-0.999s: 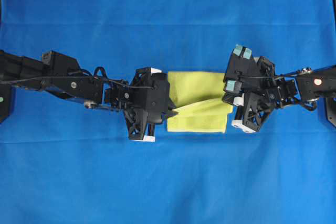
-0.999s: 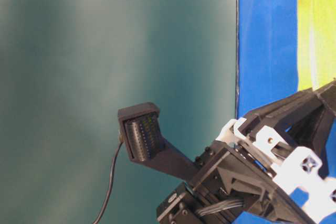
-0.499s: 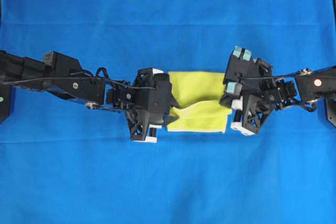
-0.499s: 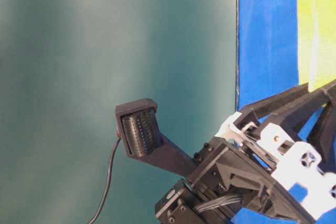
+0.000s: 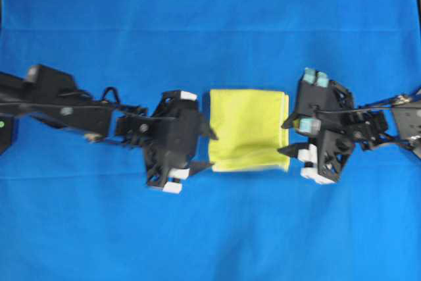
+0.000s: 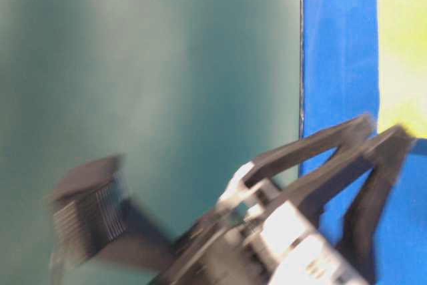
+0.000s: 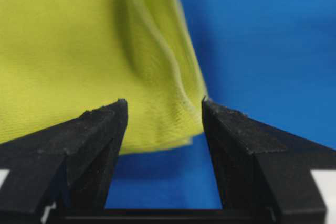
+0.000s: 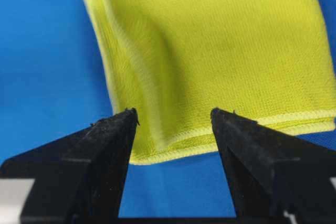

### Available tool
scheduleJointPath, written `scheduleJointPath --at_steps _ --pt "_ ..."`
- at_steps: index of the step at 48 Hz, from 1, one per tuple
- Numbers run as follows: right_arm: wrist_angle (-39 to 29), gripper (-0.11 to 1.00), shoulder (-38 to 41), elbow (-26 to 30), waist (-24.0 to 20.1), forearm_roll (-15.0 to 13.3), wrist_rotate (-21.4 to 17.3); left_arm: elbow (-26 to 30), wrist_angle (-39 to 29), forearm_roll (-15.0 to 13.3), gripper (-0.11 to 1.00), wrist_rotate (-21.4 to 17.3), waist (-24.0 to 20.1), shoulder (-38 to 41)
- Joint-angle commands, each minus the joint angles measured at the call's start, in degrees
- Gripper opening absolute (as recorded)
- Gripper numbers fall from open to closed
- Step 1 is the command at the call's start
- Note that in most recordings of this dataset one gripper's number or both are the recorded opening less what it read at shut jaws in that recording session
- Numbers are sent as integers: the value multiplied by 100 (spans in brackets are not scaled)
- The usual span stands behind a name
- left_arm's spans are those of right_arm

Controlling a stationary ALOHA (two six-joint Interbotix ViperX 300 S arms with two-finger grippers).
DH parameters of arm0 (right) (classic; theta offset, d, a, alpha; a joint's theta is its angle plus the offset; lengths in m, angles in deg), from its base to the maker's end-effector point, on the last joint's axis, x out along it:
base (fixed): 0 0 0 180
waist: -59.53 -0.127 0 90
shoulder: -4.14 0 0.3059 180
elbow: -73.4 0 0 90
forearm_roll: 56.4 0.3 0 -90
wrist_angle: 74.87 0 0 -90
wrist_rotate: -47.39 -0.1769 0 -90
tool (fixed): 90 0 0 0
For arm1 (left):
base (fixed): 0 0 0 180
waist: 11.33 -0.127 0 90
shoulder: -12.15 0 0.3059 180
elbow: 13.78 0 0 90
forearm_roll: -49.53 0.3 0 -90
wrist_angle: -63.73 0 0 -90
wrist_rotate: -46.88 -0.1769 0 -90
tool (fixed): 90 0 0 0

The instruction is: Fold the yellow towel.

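Observation:
The yellow towel (image 5: 248, 129) lies folded and flat on the blue cloth, its paler hems stacked at the near edge (image 8: 210, 51). At its left edge stands my left gripper (image 5: 210, 148), open and holding nothing. The left wrist view shows the towel's corner (image 7: 79, 51) just beyond the gripper (image 7: 163, 102), with blue cloth between the fingers. My right gripper (image 5: 284, 138) is open at the towel's right edge. In the right wrist view this gripper (image 8: 173, 111) frames the towel's hem without touching it.
The large blue cloth (image 5: 197, 228) covers the whole work surface under both arms. The table-level view is turned on its side. It shows the towel (image 6: 400, 51) at the top right, a teal backdrop (image 6: 167, 98), and one blurred open gripper (image 6: 387, 128).
Both grippers opened and let go of the towel, then rose a little at its edges. The raised fold of the towel dropped flat.

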Motion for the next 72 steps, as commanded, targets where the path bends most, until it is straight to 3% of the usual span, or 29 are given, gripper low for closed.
scheduleJointPath --at_steps 1,17,32,41,52,61,72 --pt "-167 62 -457 97 -62 -35 9 -44 -44 0 56 -9 114 -527" --pt "-457 62 -2303 -439 -53 -729 0 -958 299 0 56 -9 167 -2109" --pt "-501 62 -4017 -1301 167 -1318 0 -2294 1055 0 56 -18 123 -3797" --pt "-193 62 -4632 -1960 554 -1380 0 -3094 1310 -9 56 -9 -62 -4623" --pt "756 62 -4992 -2698 1028 -1318 -26 -4104 1670 -35 56 18 -158 -5581" --pt "940 62 -4948 -2716 1063 -1327 -26 -4623 1802 -44 56 185 -211 -6284" --pt "949 62 -4957 -2716 1063 -1327 -26 -4693 1661 -44 56 220 -308 -6530"
